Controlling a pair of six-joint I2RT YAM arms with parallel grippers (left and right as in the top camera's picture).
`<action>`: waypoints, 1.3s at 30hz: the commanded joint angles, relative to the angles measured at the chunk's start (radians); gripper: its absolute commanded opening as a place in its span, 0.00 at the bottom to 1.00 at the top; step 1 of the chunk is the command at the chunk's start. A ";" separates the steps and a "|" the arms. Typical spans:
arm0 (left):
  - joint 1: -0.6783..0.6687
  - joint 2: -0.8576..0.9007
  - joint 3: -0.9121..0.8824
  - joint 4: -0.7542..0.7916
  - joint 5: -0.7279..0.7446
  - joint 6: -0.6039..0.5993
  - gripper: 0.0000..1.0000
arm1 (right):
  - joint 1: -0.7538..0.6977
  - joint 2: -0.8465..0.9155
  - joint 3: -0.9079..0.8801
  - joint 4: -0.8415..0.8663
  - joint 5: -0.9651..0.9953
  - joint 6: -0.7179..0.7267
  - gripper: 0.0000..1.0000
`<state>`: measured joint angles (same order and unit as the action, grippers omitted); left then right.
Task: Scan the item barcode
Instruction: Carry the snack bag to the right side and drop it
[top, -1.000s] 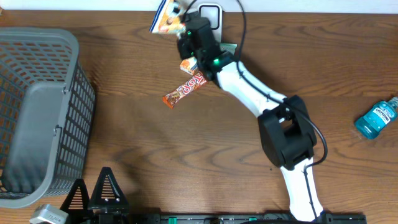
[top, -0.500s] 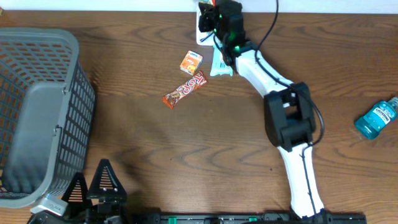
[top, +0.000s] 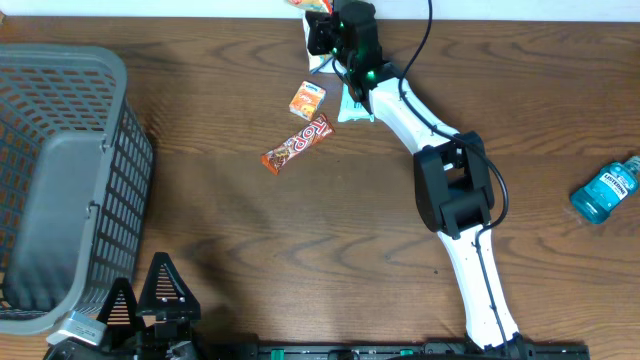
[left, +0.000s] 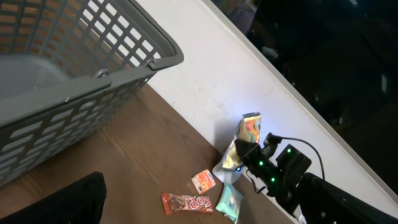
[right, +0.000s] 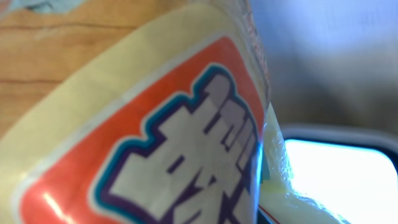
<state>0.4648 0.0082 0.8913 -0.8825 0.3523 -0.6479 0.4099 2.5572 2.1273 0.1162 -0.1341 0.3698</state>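
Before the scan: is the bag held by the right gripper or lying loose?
Held. The right gripper is shut on the bag, which stands upright by the wall.

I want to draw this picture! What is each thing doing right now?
right gripper, shut on the snack bag
snack bag, held upright
left gripper, open, holding nothing
basket, upright, looks empty
candy bar, lying flat
orange pack, lying flat
teal packet, lying flat
mouthwash bottle, on its side
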 joint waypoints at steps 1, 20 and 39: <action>0.006 -0.005 -0.004 0.006 -0.005 0.006 0.98 | 0.000 -0.117 0.025 -0.093 0.082 -0.070 0.01; -0.018 -0.005 -0.004 -0.021 0.006 -0.208 0.98 | -0.365 -0.444 0.018 -1.078 0.805 -0.112 0.01; -0.124 -0.005 0.006 -0.045 0.005 -0.203 0.98 | -0.793 -0.179 0.018 -1.359 0.656 -0.048 0.09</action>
<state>0.3447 0.0082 0.8894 -0.9276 0.3531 -0.8429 -0.3588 2.4046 2.1357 -1.2415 0.4633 0.3046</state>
